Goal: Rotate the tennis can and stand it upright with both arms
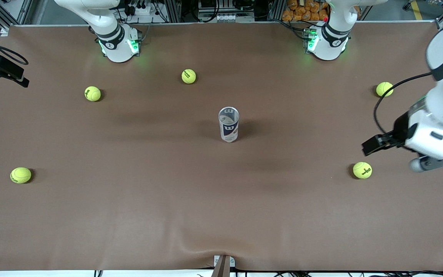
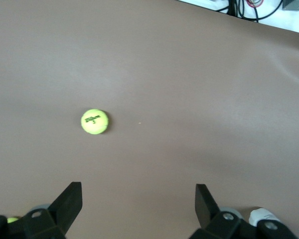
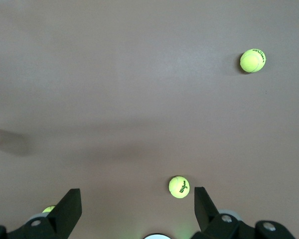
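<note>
We see a plain brown table cover (image 1: 129, 215). On it the tennis can (image 1: 228, 125) shows a white and navy label (a white "W" on the navy band), and every tennis ball (image 1: 362, 170) around the can is yellow-green with dark lettering.

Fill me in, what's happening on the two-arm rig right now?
Nothing is being held. The can stands upright mid-table, open end up, with neither arm touching it. The left pincer is open, up over the table at the left arm's end, with a ball below it. The right pincer is open too, over bare table with two balls in its view; that arm's hand is at the far left edge of the front view. Five balls lie scattered around the table.
</note>
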You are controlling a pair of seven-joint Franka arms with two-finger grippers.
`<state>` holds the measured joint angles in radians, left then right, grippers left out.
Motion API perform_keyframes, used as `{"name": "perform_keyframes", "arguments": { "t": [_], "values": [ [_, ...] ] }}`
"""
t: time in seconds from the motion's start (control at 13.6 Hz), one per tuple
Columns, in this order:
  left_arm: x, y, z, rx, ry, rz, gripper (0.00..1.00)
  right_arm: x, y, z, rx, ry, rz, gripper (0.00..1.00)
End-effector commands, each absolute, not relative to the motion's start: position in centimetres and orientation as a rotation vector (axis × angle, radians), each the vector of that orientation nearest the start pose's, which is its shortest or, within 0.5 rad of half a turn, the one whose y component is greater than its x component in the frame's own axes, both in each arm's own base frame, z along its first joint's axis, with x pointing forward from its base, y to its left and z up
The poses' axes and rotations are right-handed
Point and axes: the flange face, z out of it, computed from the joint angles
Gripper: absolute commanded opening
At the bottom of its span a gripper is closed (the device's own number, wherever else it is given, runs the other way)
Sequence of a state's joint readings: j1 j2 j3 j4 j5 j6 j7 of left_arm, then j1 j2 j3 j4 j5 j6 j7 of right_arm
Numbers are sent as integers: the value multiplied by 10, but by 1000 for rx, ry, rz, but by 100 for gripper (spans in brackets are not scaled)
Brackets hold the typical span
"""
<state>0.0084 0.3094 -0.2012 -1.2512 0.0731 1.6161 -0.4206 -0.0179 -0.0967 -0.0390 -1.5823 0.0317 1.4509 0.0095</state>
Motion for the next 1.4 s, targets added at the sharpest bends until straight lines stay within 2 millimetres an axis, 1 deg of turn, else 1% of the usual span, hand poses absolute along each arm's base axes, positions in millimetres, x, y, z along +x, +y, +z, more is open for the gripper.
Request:
{"name": "perform_keyframes", "arguments": {
  "t": [0.0,0.07,0.15,0.22,0.44,0.51,0.59,0.66,0.81,0.88,0.96,1.03,1.1,1.32],
  "values": [
    [595,-88,624,-3139,-301,-94,100,513,-27,665,-3111,105,49,100],
    [582,-88,629,-3193,-332,-70,100,513,-27,665,-3111,107,49,100],
    [565,-92,626,-3231,-332,-31,100,513,-27,665,-3111,108,49,100],
    [554,-88,625,-3238,-333,-42,100,513,-27,665,-3111,108,49,100],
    [522,-81,634,-3238,-240,-53,100,513,-27,665,-3111,108,49,100],
    [515,-73,635,-3228,-202,-28,100,513,-27,666,-3111,107,47,100],
    [514,-69,635,-3217,-167,-4,100,513,-27,666,-3111,107,47,100],
    [520,-66,634,-3191,-167,-10,100,513,-27,666,-3111,107,47,100],
    [537,-58,643,-3104,-160,-66,100,513,-27,666,-3111,107,47,100],
    [541,-54,644,-3090,-146,-76,100,513,-27,666,-3111,107,47,100],
    [548,-44,635,-3099,-131,-49,100,513,-27,666,-3111,107,47,100],
    [556,-32,636,-3091,-105,-55,100,513,-28,666,-3111,110,47,100],
    [562,-32,637,-3085,-54,-62,100,513,-28,666,-3111,110,47,100],
    [562,-28,640,-3085,1,-69,100,513,-28,666,-3111,110,47,100]
  ]
}}
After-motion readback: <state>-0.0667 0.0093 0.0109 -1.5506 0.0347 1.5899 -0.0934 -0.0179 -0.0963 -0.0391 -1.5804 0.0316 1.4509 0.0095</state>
